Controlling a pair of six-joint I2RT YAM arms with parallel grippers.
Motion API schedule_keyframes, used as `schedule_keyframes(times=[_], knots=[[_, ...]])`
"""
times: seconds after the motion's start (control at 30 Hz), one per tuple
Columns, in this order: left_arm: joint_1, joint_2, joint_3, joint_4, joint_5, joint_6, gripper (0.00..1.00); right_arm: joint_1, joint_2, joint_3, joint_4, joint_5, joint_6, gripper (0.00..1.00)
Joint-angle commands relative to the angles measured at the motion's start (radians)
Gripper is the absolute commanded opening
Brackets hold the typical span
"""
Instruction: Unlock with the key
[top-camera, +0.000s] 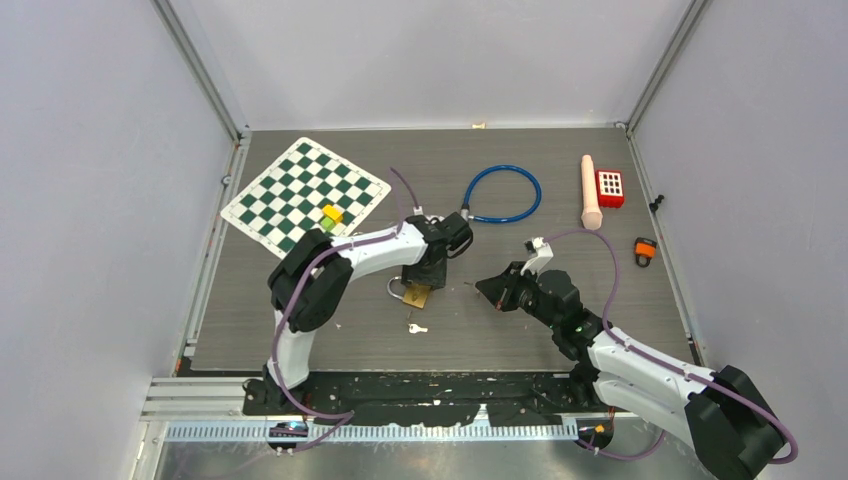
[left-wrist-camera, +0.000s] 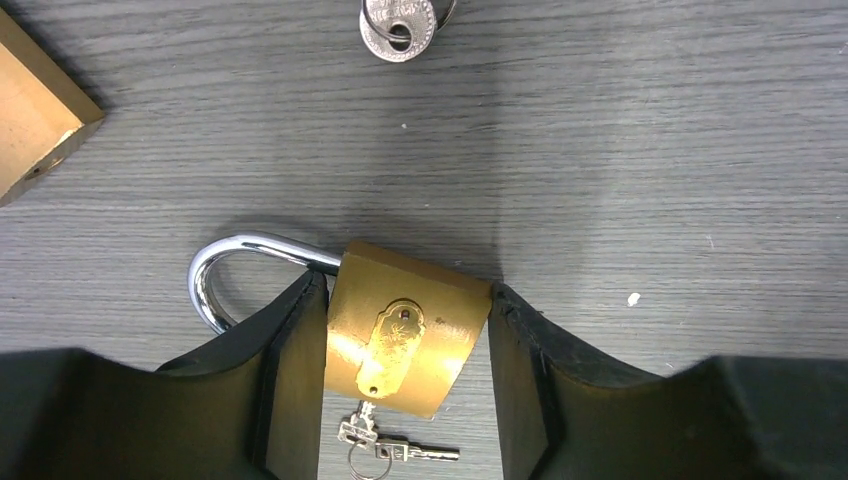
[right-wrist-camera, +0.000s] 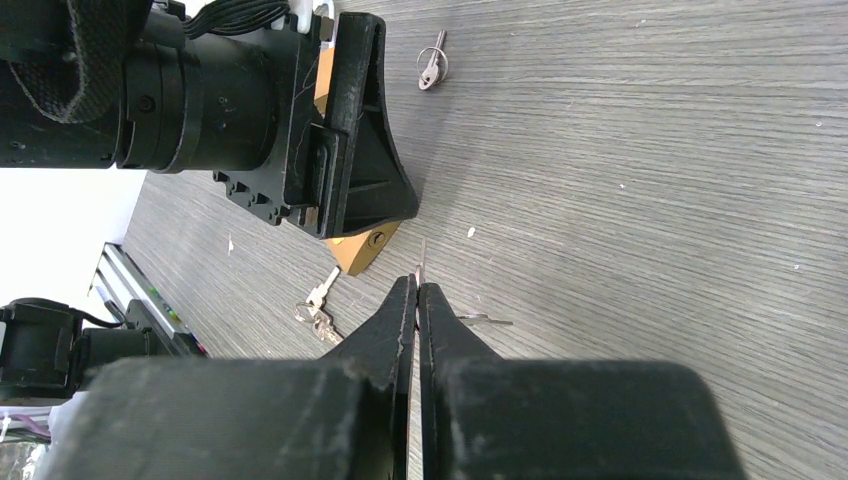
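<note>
At table centre, the brass padlock is clamped by its sides in the left gripper, spare keys lying beside it. From the right wrist a thin key is seen pinched in the closed right gripper.

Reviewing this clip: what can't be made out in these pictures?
- Left wrist view: the far leg of the shackle on the padlock goes behind the left fingers, so locked or unlocked is unclear.
- Left wrist view: a brass block is cut off by the frame's top-left corner.
- Right wrist view: the metal sliver between the shut right fingers is edge-on; key or not, unclear.
</note>
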Motion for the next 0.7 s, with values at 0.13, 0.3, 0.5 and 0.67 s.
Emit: schedule_keyframes(times=[0.13,0.3,0.5,0.67], knots=[[0.006,-0.085,-0.098,0.051,-0.045,-0.029,0.13,0.006,-0.020,0.027,0.056,-0.021,0.009,0.05],[0.013,-0.263,-0.195,0.146,0.022,-0.052,0.00,0.021,-0.025,0.035,0.070,-0.041,0.009,0.05],[0.042,-0.479,-0.307,0.266,0.102,-0.120,0.00,0.071,-0.019,0.063,0.118,-0.074,0.012,0.05],[0.077,-0.619,-0.424,0.414,0.186,-0.175,0.00,0.125,0.025,0.091,0.177,-0.077,0.012,0.05]])
